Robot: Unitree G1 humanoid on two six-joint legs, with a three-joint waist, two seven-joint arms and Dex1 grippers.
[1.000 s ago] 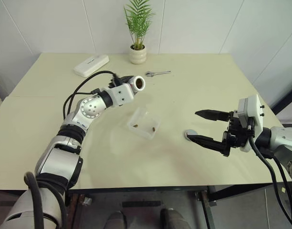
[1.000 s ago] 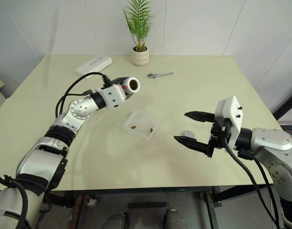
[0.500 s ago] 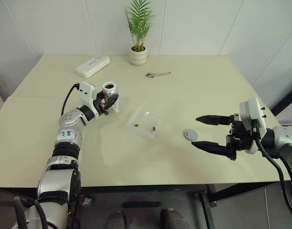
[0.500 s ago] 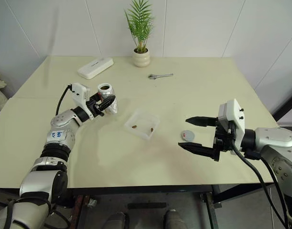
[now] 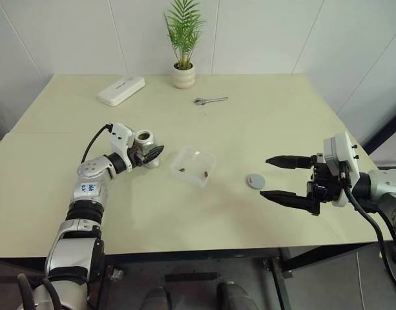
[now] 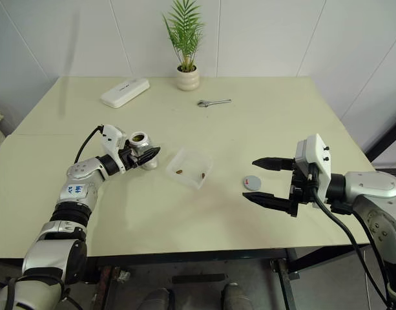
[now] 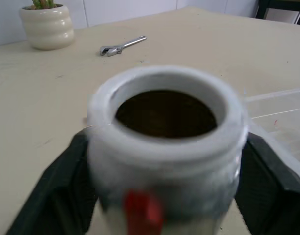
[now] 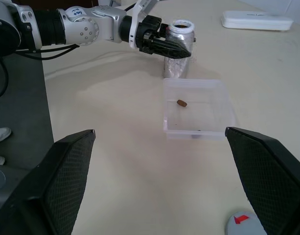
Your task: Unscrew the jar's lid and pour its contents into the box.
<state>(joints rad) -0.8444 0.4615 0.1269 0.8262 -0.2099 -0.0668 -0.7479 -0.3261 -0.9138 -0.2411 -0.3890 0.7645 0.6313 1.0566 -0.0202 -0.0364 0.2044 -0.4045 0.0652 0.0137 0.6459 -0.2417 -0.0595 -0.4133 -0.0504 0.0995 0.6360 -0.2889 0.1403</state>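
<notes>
Left wrist view: jar (image 7: 167, 152) upright between left gripper's (image 7: 164, 196) fingers.

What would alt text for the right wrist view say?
Two open black end effector fingers frame a clear box holding small brown bits. Beyond it, the left end effector flanks an open silvery jar standing on the table; the lid lies nearby.

The left end effector (image 6: 145, 155) now sets the jar (image 6: 141, 148) upright on the counter (image 6: 262, 129), no longer tipped above the box (image 6: 189, 168); its fingers seem loosened.
</notes>
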